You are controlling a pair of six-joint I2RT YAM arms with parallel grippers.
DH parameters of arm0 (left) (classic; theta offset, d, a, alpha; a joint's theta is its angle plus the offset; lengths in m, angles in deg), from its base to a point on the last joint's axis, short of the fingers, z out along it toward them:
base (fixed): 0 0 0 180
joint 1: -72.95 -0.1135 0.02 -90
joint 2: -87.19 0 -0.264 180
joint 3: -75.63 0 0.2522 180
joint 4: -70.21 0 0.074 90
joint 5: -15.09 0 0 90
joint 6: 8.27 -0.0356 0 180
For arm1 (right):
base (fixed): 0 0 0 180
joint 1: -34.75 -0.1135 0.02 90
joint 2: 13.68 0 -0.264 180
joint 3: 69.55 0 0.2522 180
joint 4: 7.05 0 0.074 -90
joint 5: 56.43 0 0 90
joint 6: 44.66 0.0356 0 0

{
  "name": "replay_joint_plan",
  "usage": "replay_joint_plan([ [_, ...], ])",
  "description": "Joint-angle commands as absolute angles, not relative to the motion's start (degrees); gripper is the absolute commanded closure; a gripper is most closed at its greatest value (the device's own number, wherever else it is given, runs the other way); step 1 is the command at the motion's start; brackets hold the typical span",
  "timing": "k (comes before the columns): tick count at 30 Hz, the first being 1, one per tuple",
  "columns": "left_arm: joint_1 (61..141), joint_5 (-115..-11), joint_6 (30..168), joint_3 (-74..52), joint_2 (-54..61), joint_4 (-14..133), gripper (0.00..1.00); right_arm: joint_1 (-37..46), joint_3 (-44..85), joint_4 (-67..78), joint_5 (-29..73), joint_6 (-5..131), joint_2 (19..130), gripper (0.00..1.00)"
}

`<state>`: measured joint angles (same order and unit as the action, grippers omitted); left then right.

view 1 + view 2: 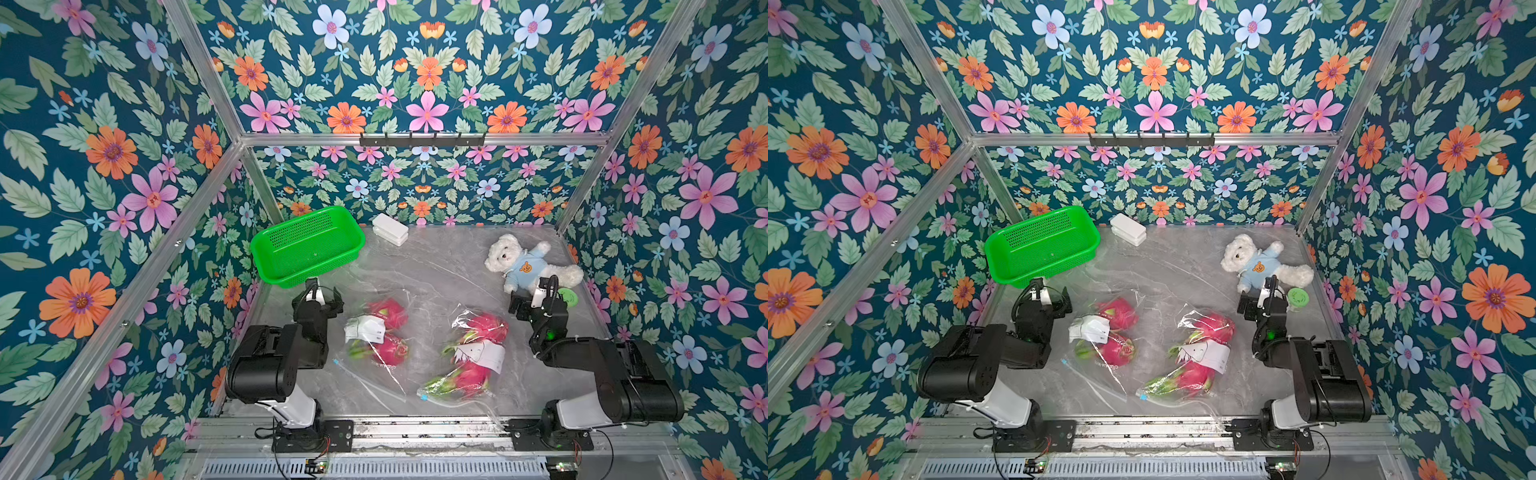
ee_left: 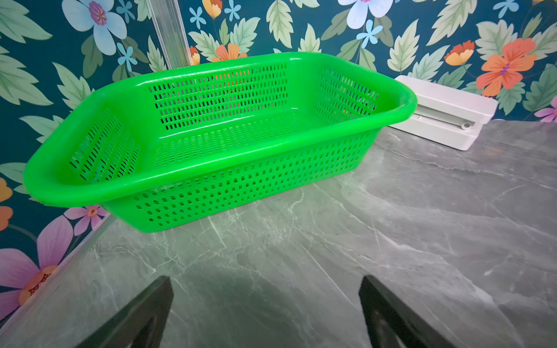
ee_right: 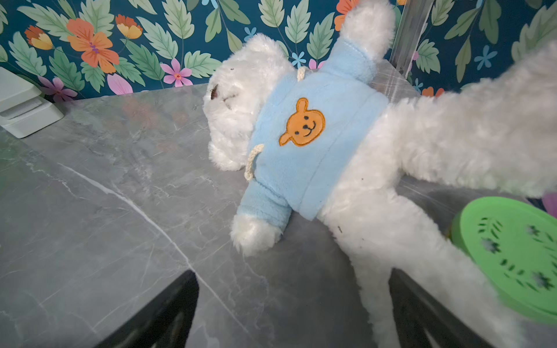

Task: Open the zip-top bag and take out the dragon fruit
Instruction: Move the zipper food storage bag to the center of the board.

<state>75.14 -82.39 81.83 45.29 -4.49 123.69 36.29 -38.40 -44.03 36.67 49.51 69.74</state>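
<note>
Dragon fruit (image 1: 390, 351), four magenta pieces with green-tipped scales, lies two to a bag in a pair of clear zip-top bags at the near middle of the grey marbled desk (image 1: 436, 266). The left bag (image 1: 376, 374) and the right bag (image 1: 440, 388) lie apart, each with a white label and its zip edge turned toward the front rail; whether either zip is parted cannot be told. Flanking them, a little farther in, the left claw (image 1: 324, 294) and the right claw (image 1: 527, 300) both stand spread wide and empty, neither touching a bag. Beyond, a green perforated basket (image 1: 257, 249) sits far left, a white teddy bear (image 1: 519, 262) in a blue jumper lies far right with a green-lidded jar (image 1: 567, 297) beside it, and a white box (image 1: 390, 229) rests against the back wall. No fruit is out yet. The likely trouble: the thin, glaring film may slip from a pinch, a pull on one lip alone may drag bag and fruit across the desk, and the right claw, close by the bear's leg, may snag the toy as it swings in.
</note>
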Motion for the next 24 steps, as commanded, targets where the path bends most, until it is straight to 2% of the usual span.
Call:
replay_joint_plan([
  [1, 75.06, -82.38, 81.78, 45.26, -4.54, 125.72, 0.01, 35.9, -38.56, -46.27, 37.39, 49.05, 69.55, 0.01],
  [24, 74.27, -80.74, 82.26, 44.73, -4.59, 124.78, 0.01, 35.97, -38.3, -45.86, 37.35, 49.39, 69.55, 0.01],
])
